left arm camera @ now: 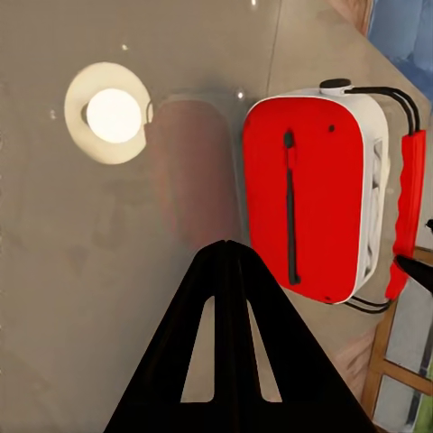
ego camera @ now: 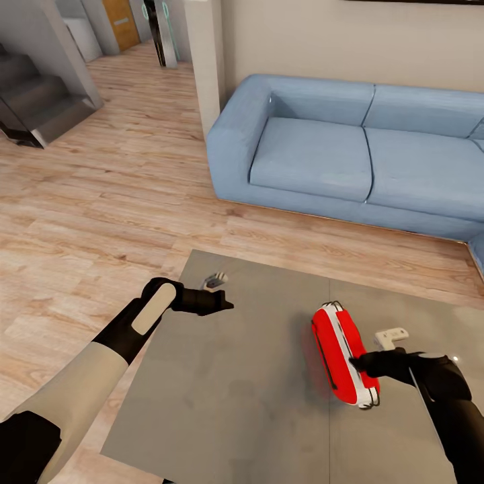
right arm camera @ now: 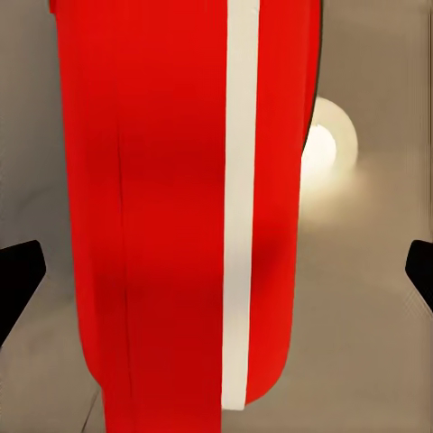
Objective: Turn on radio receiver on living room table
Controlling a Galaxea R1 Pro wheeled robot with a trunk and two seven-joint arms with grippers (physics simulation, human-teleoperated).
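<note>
One radio receiver [ego camera: 344, 354] lower right on the table [ego camera: 222, 396]; right gripper [ego camera: 359, 364] spread wide against it, left gripper [ego camera: 218, 300] closed, empty, mid-left.

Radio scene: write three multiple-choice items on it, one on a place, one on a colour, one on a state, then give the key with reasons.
1. Where is the radio?
A. On the sofa
B. On the grey table
C. On the wood floor

2. What colour is the stripe along the radio's red body?
A. White
B. Blue
C. Yellow

3. How does the left gripper stand?
A. Shut on the radio
B. Open around the radio
C. Shut, holding nothing

Key:
1. B: the radio lies on the table, with the sofa beyond it across the floor.
2. A: the right wrist view shows a white stripe running down the red shell.
3. C: in the left wrist view its fingers meet at a point over bare table, apart from the radio.
</note>
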